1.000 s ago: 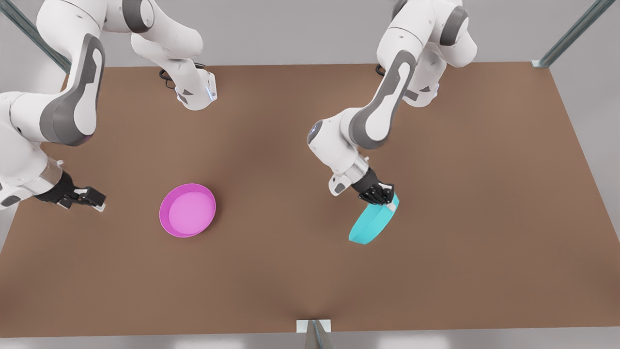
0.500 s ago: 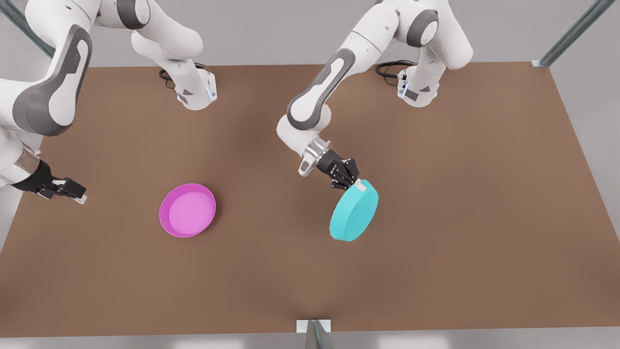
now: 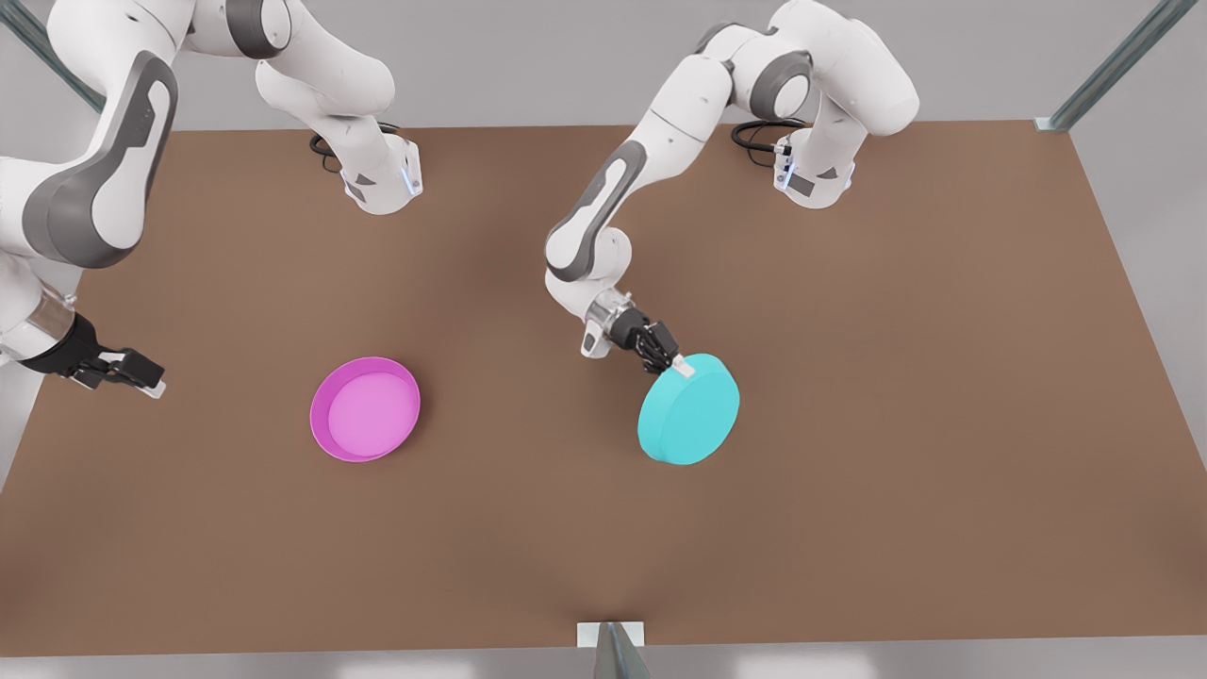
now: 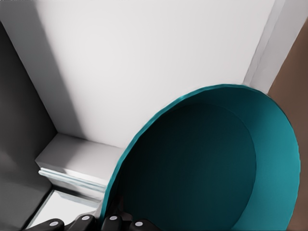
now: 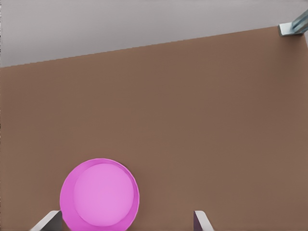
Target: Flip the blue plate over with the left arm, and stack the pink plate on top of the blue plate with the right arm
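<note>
The blue plate [image 3: 688, 410] is tilted with its flat underside facing up, right of the table's middle in the front view. My left gripper [image 3: 681, 368] is shut on its far rim. The left wrist view looks into the plate's dark hollow inside [image 4: 202, 163]. The pink plate [image 3: 365, 408] rests rim-up on the table, left of centre. My right gripper [image 3: 141, 377] hovers open near the table's left edge, well apart from the pink plate. In the right wrist view, the pink plate [image 5: 100, 195] lies ahead between the right gripper's [image 5: 126, 222] spread fingertips [image 5: 48, 220].
Both arm bases [image 3: 382, 179] [image 3: 811, 174] stand at the back of the brown table [image 3: 943, 424]. Metal frame posts rise at the back corners [image 3: 1113, 66]. A small bracket [image 3: 611, 637] sits at the front edge.
The left gripper swung toward the front view's left, turning the blue plate from edge-on to underside up. The right gripper drew back a little toward the left edge.
</note>
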